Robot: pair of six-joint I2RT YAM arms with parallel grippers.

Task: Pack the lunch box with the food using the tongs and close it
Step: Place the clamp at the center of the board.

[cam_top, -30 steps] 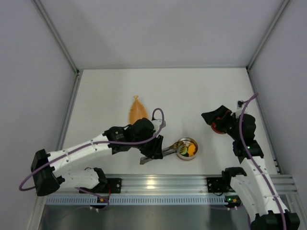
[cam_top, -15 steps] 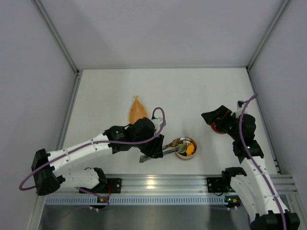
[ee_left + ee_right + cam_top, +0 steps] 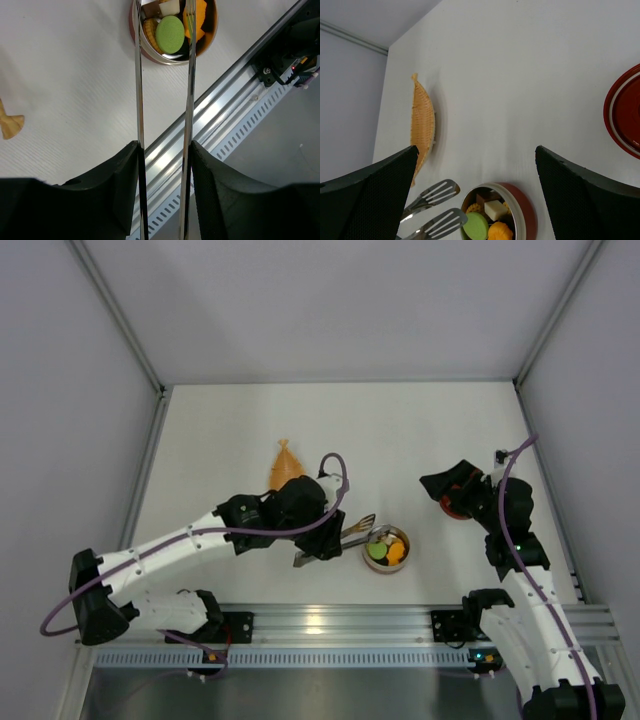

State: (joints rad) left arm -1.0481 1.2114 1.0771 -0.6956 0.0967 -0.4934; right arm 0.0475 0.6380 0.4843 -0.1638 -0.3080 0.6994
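My left pincer (image 3: 164,150) is clamped on the tongs (image 3: 138,100), whose tips are near the open lunch box (image 3: 150,54) straight ahead, with the food (image 3: 170,34) inside it. The white table (image 3: 65,75) lies beneath, with a metal rail (image 3: 225,115) alongside. My right pincer (image 3: 476,150) gapes wide with nothing in it, and the red lid (image 3: 625,112) is just beyond its finger. Grey walls (image 3: 330,300) surround us.

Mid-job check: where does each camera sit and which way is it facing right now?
Top external: above and behind the bases, looking down on the table; both arms show.
Left wrist: looks along the tongs to the lunch box; left fingers show.
Right wrist: looks down across the table at wicker basket and red lid; right fingers show.
Shared: both wrist views show the lunch box and tongs.
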